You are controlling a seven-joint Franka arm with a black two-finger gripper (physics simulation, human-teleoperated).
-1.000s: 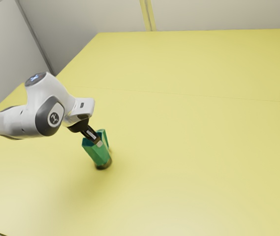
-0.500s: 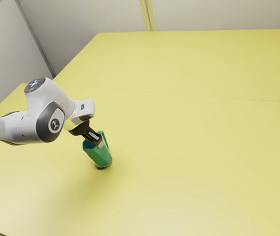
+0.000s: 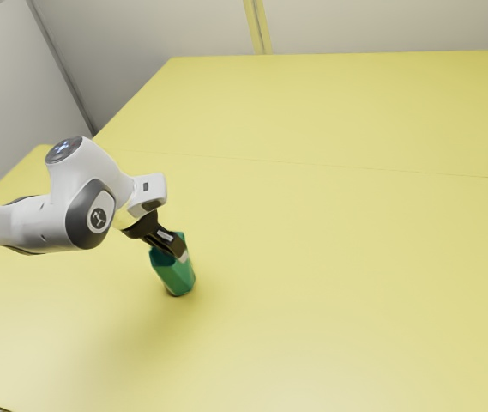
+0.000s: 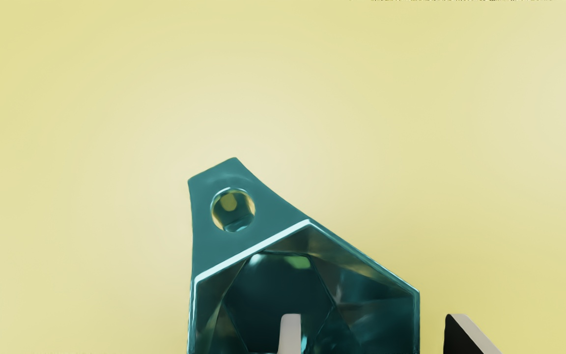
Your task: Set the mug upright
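Note:
In the exterior view my gripper (image 3: 182, 254) is at the rim of the green mug (image 3: 173, 275), which stands with its mouth up and leans slightly toward that view's left. Looking from the hand, the wrist view shows into the mug's (image 4: 273, 295) six-sided mouth and a flat side piece with a round hole. The gripper (image 4: 369, 334) is open across one wall of the mug: one fingertip is over or inside the mouth, the other outside with a gap to the wall. The lower fingers hide part of the rim in the exterior view.
The yellow table (image 3: 329, 257) spreads around the mug, with a thin seam across it. A pale wall (image 3: 381, 26) rises behind the table's far edge.
My gripper has moved a little down and toward the exterior view's right. The mug's rim has shifted slightly the same way, and the mug leans less than before.

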